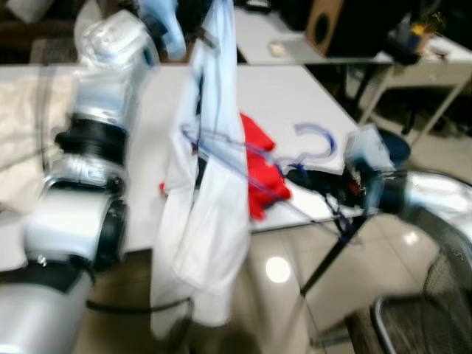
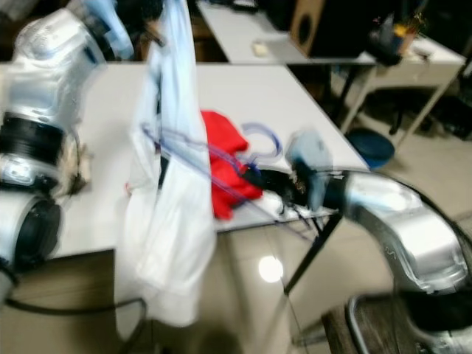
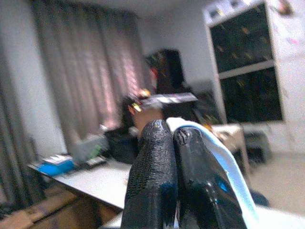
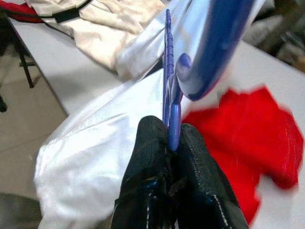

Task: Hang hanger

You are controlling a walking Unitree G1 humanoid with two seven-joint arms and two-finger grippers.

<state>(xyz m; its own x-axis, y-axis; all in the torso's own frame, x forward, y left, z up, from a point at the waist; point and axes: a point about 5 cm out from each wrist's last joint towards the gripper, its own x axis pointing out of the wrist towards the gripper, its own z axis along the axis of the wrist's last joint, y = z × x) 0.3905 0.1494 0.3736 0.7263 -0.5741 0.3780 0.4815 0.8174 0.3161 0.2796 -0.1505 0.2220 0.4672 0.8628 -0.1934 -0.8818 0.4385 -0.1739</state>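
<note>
A white shirt [image 1: 210, 184] hangs from above the table down past its front edge. My left gripper [image 3: 174, 138] is raised high and is shut on the shirt's white fabric [image 3: 214, 148]. A blue hanger [image 1: 317, 140] passes in front of the shirt, its hook curving over the table. My right gripper [image 1: 306, 178] comes in from the right at table height and is shut on the hanger's stem [image 4: 167, 71]. The eye views are blurred.
A red cloth [image 1: 258, 166] lies on the white table [image 1: 295, 96] under the hanger. A beige garment [image 1: 22, 140] covers the table's left part. A second table [image 1: 258, 37], a speaker [image 1: 324, 22] and a blue bucket [image 1: 394, 147] stand behind. A wire basket [image 1: 442, 295] sits low on the right.
</note>
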